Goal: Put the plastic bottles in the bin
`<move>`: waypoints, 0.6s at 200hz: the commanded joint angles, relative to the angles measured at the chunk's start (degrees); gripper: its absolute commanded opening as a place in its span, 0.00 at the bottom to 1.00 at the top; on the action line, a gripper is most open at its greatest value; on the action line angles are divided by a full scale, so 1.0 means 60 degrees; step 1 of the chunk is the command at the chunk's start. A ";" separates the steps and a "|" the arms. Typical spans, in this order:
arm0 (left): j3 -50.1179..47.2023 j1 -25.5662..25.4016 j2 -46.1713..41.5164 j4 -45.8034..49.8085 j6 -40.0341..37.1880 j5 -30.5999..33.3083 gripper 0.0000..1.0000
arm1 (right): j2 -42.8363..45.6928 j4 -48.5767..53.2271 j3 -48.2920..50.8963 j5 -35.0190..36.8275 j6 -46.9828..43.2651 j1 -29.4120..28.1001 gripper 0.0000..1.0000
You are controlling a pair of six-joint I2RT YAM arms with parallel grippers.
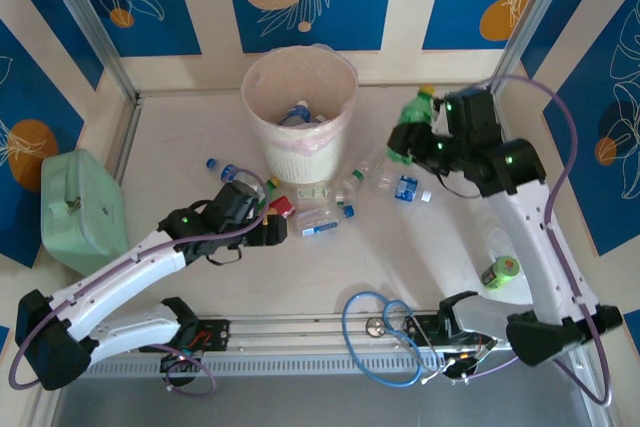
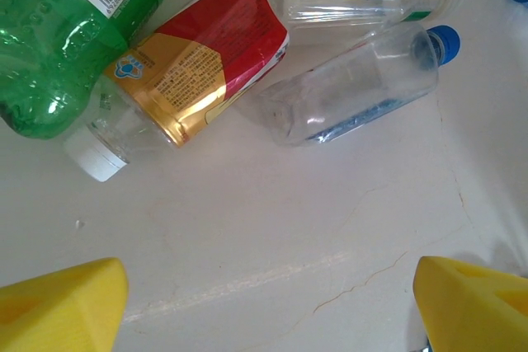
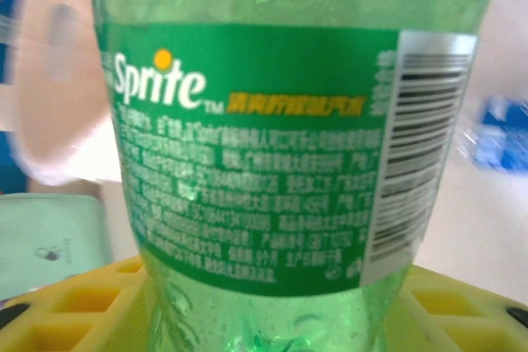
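Pale desk [image 1: 330, 277] surface, faintly cracked and walled by blue patterned panels, is strewn with the plastic bottles [image 1: 345, 197], most of them lying just in front of the bin [image 1: 262, 82]. A few are seen already inside the bin. One green Sprite bottle [image 3: 272, 162] is clamped across its labelled belly by the right gripper [image 1: 408, 139], raised off the desk to the right of the bin and near its rim height.

Such a bottle is judged empty, hence very light, thin-walled and easily dented, with a smooth round body that would roll or slip if pinched near the neck. A hold across the middle of the body, at the label, is therefore favoured over the cap.

In front of the bin, the left gripper [image 2: 264, 302] is held low with its yellow fingers spread wide and nothing between them. Beyond it lie a red-labelled bottle [image 2: 198, 63], touching another green bottle [image 2: 49, 47], and a clear blue-capped bottle [image 2: 355, 80].
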State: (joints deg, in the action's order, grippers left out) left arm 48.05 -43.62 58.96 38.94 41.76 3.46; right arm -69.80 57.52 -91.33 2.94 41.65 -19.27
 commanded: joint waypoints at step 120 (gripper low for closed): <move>0.0106 0.0293 -0.0462 0.0750 0.0071 0.0419 0.90 | -0.5909 -0.0247 -0.6722 -0.1926 -0.0835 -0.1286 0.57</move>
State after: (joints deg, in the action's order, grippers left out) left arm 48.05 -42.68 57.10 41.60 41.78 4.80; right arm -104.03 55.20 -129.27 -7.57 37.47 -26.46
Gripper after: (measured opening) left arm 0.895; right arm 0.565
